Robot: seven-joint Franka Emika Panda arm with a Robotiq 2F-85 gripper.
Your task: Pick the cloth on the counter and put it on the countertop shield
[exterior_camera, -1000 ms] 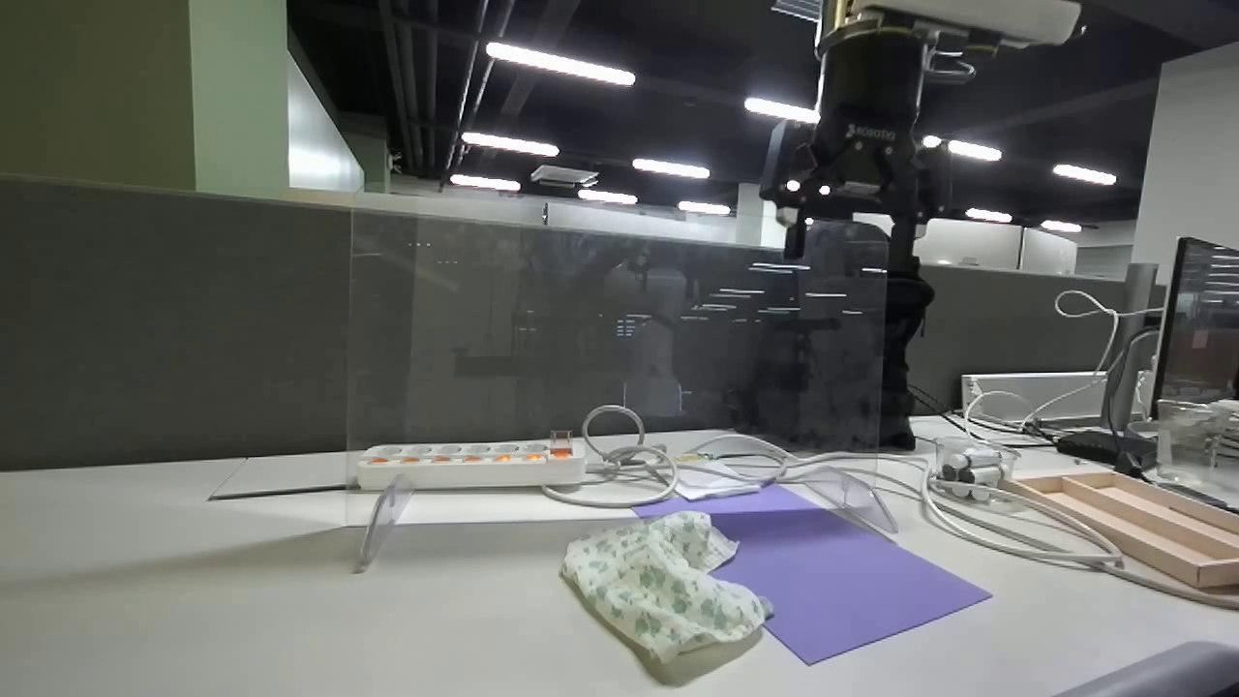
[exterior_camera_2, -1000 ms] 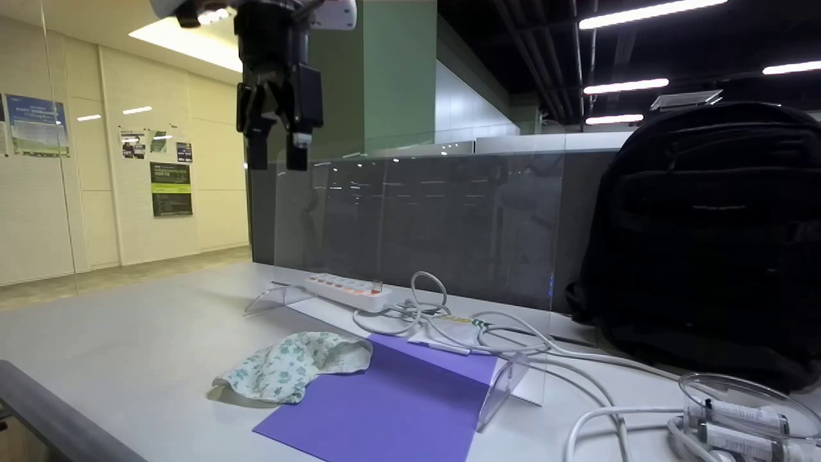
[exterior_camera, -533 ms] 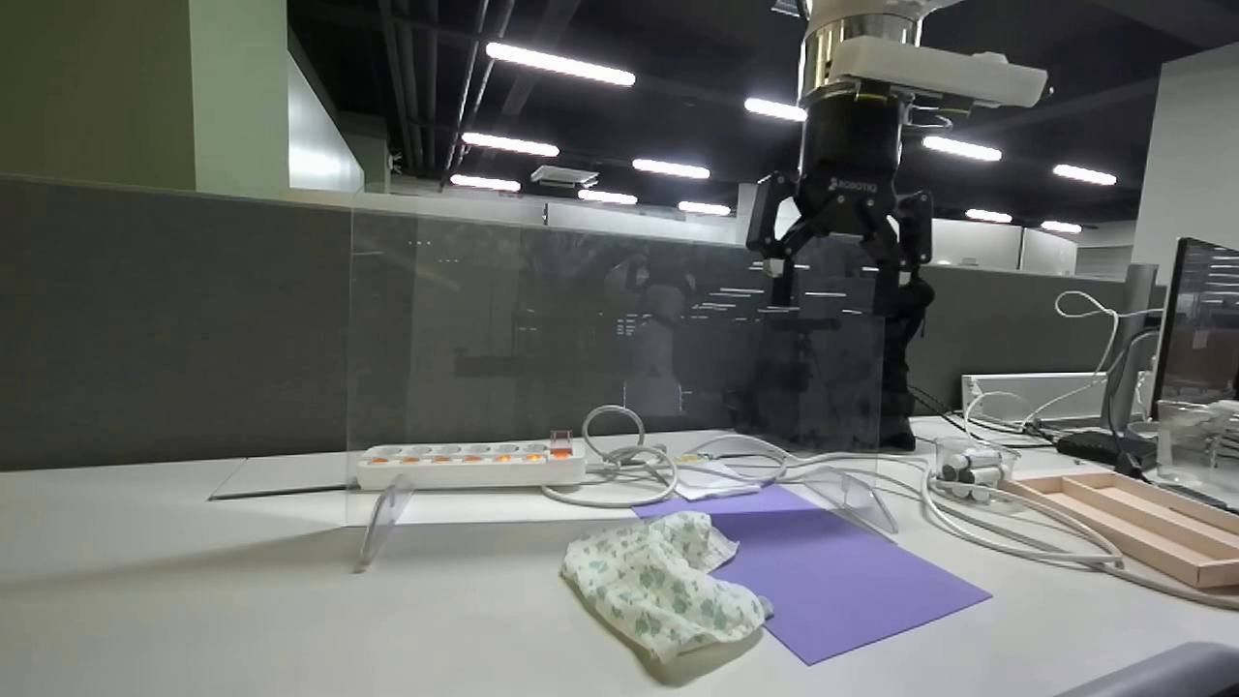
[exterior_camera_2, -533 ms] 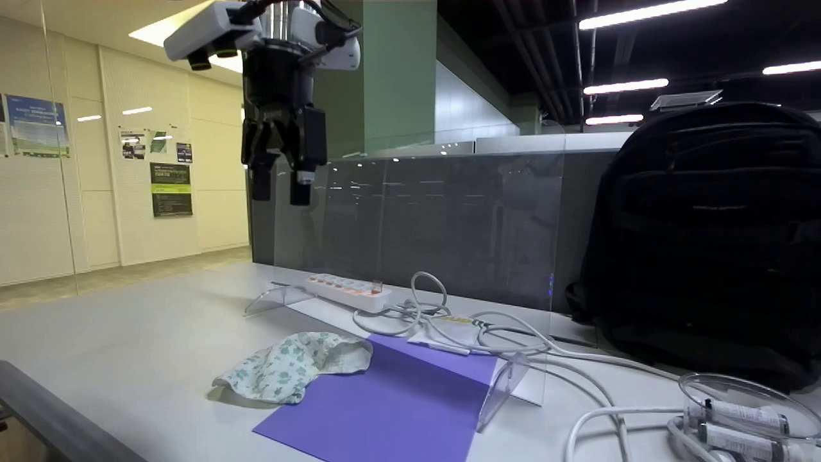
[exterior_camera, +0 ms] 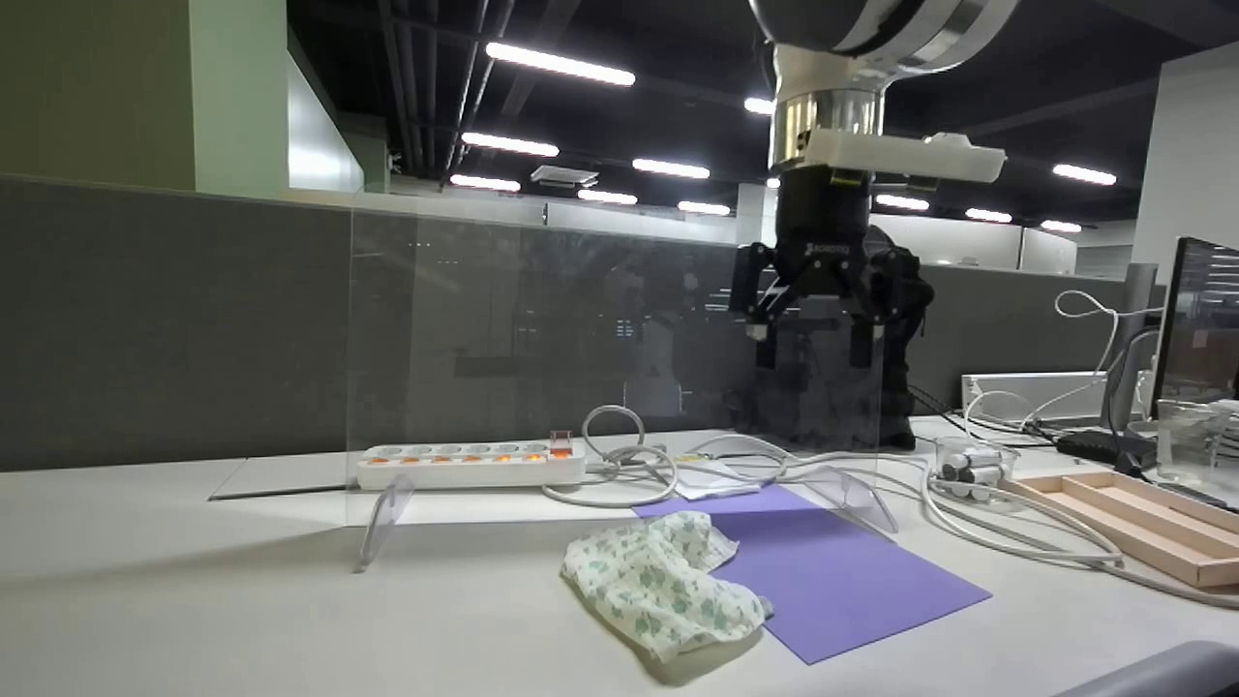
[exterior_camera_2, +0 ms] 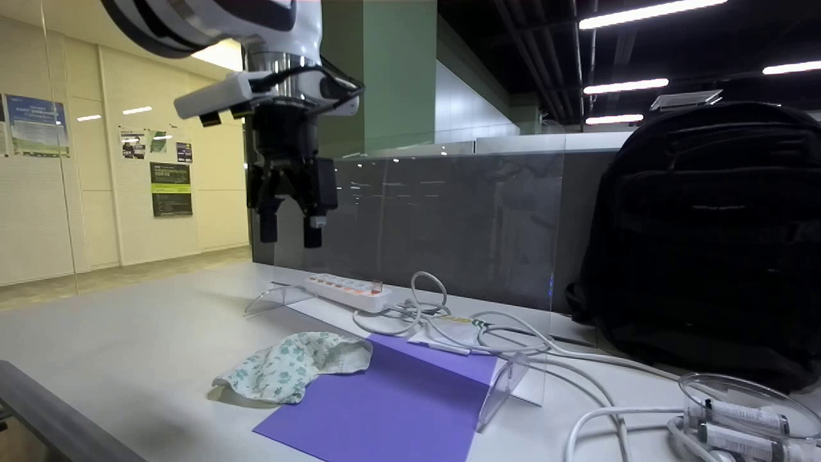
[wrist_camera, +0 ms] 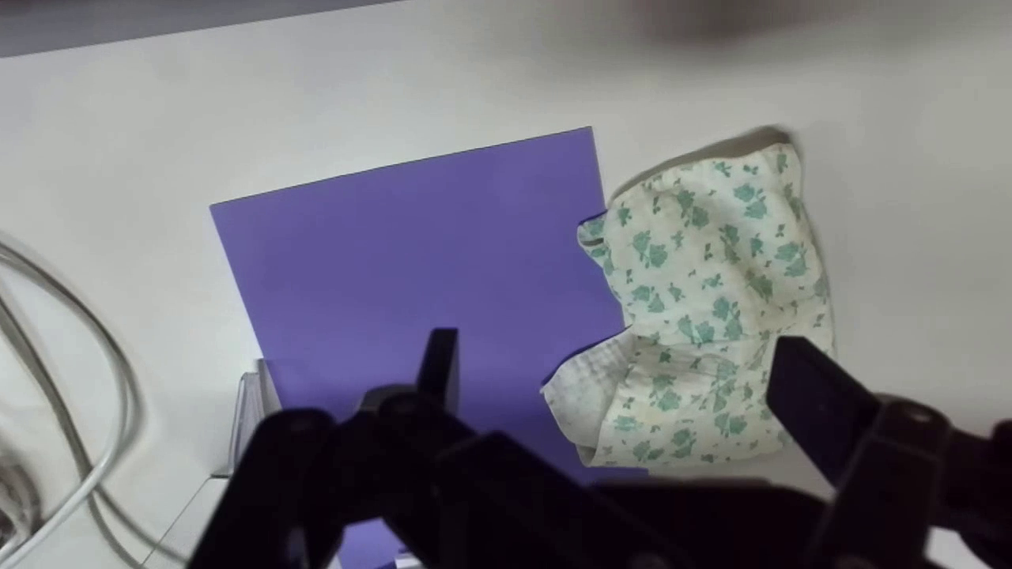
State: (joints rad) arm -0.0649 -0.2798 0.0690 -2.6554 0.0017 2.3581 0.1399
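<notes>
On the worktop [exterior_camera: 174,600]: cloth [wrist_camera: 711,261], rumpled, overlapping the purple sheet [wrist_camera: 419,261].
Gripper [exterior_camera: 813,350]: jaws apart, nothing between, likely to straddle a fold.
Countertop shield [exterior_camera: 581,329]: upright because transparent feet [exterior_camera: 385,520] brace it; presumed draping spot.

Arm [exterior_camera: 831,111] cropped by top edge, both exterior views; wrist view: gripper [wrist_camera: 617,356] hides part of purple sheet [wrist_camera: 411,261] and cloth [wrist_camera: 708,316]; in an exterior view, monitor [exterior_camera: 1200,329] cropped at right.

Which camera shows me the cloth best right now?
The wrist view: it looks down on the cloth, showing most of its outline, though one gripper finger hides part of an edge. Both exterior views show it unobstructed but from lower angles, rumpled and partly over the purple sheet.
</notes>
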